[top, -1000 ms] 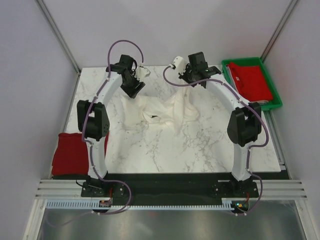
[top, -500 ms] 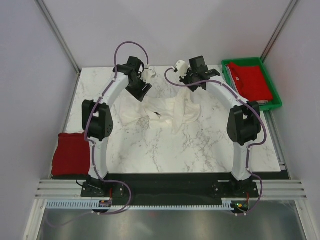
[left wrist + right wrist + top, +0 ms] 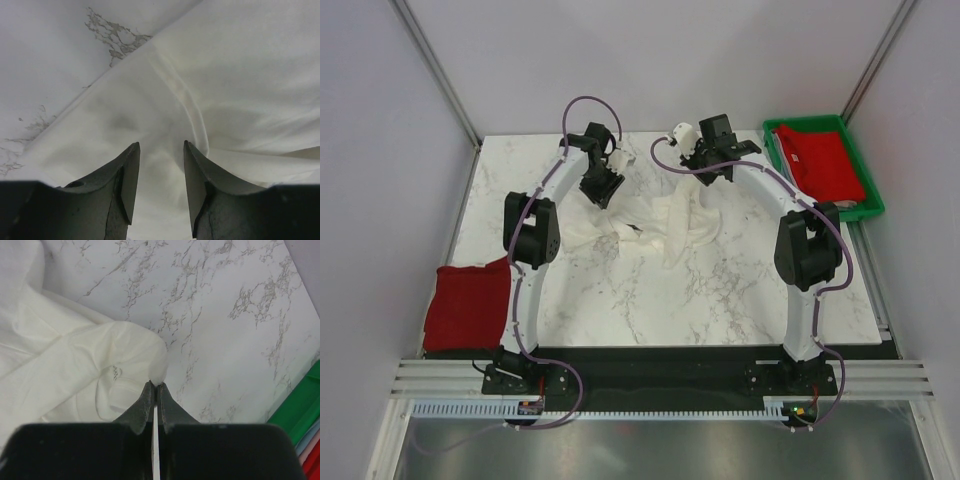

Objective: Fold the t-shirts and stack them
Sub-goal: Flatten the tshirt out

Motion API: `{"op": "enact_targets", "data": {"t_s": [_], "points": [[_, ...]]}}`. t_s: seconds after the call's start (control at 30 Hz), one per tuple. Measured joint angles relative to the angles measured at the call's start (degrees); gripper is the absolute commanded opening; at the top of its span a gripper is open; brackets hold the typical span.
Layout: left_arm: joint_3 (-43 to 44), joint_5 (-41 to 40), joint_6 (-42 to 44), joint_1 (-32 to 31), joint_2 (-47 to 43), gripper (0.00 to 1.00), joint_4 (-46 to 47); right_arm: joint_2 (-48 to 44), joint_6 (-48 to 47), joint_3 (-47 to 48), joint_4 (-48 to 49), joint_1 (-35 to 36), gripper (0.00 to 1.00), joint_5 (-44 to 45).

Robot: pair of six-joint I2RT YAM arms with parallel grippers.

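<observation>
The right gripper (image 3: 156, 385) is pinched shut on an edge of the white t-shirt (image 3: 75, 365), which trails left of it, apparently raised for spreading. The left gripper (image 3: 160, 147), jaws parted, straddles a fold just ahead, likely the second hold.

My left arm (image 3: 552, 188) and right arm (image 3: 767, 187) reach far forward; my left claw (image 3: 160, 150) stands parted, my right claw (image 3: 156, 386) pinched tight.
</observation>
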Motion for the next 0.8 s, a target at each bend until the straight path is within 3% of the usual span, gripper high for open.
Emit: {"op": "enact_targets", "data": {"t_s": [0.4, 0.67, 0.8], "points": [[2.9, 1.5, -2.2, -0.8, -0.8, 0.51, -0.2, 0.0, 0.4, -0.1, 0.2, -0.1, 0.0, 0.0], [-0.2, 2.5, -2.2, -2.6, -1.5, 0.45, -0.7, 0.0, 0.4, -0.2, 0.2, -0.1, 0.0, 0.0], [-0.4, 2.2, -2.3, -2.7, -1.5, 0.34, -1.3, 0.0, 0.4, -0.4, 0.3, -0.1, 0.0, 0.0]]}}
